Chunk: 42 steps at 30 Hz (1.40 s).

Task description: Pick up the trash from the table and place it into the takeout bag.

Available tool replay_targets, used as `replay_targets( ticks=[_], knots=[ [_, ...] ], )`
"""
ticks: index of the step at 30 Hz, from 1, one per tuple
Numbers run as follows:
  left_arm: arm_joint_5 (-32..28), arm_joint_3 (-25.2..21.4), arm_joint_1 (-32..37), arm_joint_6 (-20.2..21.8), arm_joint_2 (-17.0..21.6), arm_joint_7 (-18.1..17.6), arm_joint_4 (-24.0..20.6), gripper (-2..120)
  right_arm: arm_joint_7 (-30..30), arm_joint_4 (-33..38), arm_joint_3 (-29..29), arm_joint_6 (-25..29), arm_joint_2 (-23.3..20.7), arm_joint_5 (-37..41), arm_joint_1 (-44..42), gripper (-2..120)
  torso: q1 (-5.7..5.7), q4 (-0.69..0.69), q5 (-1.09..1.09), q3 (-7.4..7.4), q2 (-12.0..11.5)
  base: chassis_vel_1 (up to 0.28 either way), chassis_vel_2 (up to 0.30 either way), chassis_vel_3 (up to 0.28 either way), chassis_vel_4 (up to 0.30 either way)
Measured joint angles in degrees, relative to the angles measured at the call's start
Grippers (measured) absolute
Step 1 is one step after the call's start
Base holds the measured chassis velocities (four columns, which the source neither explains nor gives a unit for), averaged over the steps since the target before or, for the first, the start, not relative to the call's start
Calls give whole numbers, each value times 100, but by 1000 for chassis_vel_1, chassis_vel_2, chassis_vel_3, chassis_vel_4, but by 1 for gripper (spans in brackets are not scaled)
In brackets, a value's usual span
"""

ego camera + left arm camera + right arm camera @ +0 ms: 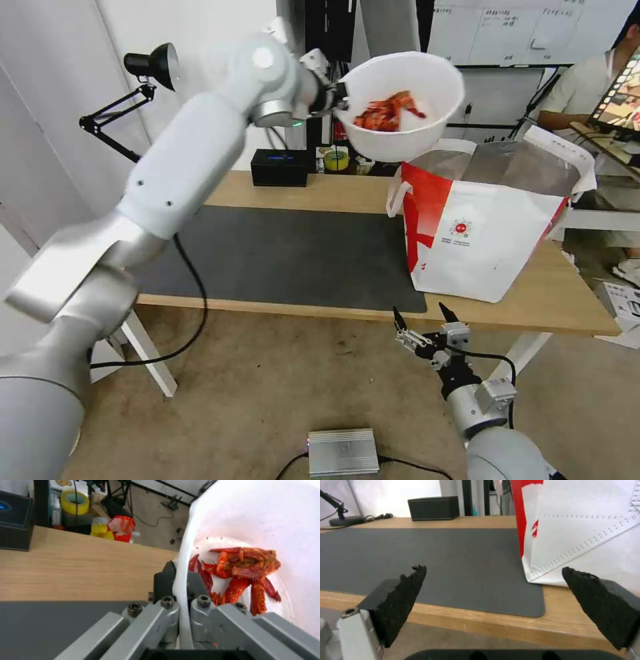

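My left tool (331, 100) is clamped tight on the rim of the white round bowl (407, 127), one finger inside and one outside, holding it tilted in the air with the red shell scraps (243, 572) pooled inside. Just beyond and below it stands the open takeout bag (487, 247) on the desk (313, 193). My right tool (422, 319) hangs wide open and empty before the desk's near edge.

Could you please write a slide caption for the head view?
Left gripper holds the white bowl of red shell scraps above the open takeout bag.
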Motion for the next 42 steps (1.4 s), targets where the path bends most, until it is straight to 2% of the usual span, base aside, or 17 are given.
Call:
replay_targets(
  ticks=[2,4,5,7,10,14,19,23,29,42],
  knots=[
    [117,30,-1,-26,-78,72,50,0,0,0,0,0,0,0,0,100,0,1,-2,0,0,0,0,0,0],
    [432,113,34,-133,-194,367,96,0,0,0,0,0,0,0,0,100,0,1,-1,0,0,0,0,0,0],
    [432,113,34,-133,-194,367,96,0,0,0,0,0,0,0,0,100,0,1,-1,0,0,0,0,0,0],
    [684,146,86,-300,-327,592,167,0,0,0,0,0,0,0,0,100,0,1,-1,0,0,0,0,0,0],
    [800,161,114,-452,-441,645,226,0,0,0,0,0,0,0,1,100,0,2,-2,0,0,0,0,0,0],
    [942,224,146,-712,-641,638,333,0,0,0,0,0,0,0,0,100,0,1,-1,0,1,0,0,0,0],
    [1178,320,204,-1063,-1212,218,752,0,0,0,0,0,0,0,0,100,0,0,-1,0,1,0,0,0,0],
    [1276,369,240,-1188,-1396,166,845,0,0,0,0,0,0,0,1,100,0,1,-1,0,1,0,0,0,0],
    [1359,460,280,-1280,-1524,164,888,0,0,0,0,0,0,0,0,100,0,0,-1,0,1,0,0,0,0],
    [1561,849,410,-1550,-1516,315,893,0,0,0,0,0,0,0,0,100,0,1,-2,0,1,0,0,0,0]
  ],
)
